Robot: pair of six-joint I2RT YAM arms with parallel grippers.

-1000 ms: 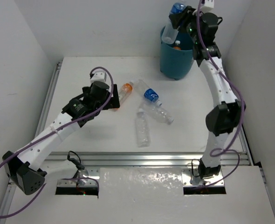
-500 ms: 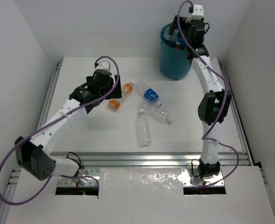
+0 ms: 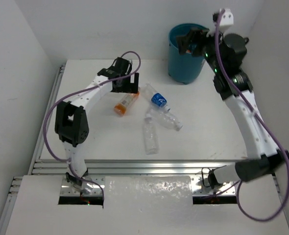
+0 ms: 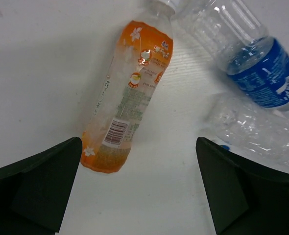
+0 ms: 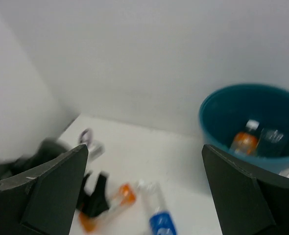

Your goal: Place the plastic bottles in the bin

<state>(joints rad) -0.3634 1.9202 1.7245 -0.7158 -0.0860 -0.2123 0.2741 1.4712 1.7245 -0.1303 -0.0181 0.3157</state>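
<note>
Lying on their sides across the middle of the white tabletop [image 3: 85, 142], four bottles are crowding one another: an orange bottle [image 4: 127, 98] under my left hand [image 4: 137, 166], a blue-label bottle [image 4: 262, 61] close on its right with its base near the orange bottle's cap, a crumpled clear bottle [image 3: 170, 121] just beside that, and a plain clear bottle [image 3: 151, 136] nearer my bases. My left arm is stretching far forward and pointing down, its hand spread wide, gripping nothing, fingers straddling the orange bottle's base. My right arm is arching up, its hand [image 3: 187, 41] held level in front of the bin [image 3: 183, 68], likewise released. The teal bin is standing at the far right, holding a second orange bottle [image 5: 243, 142] and a small clear bottle [image 5: 270, 141]
</note>
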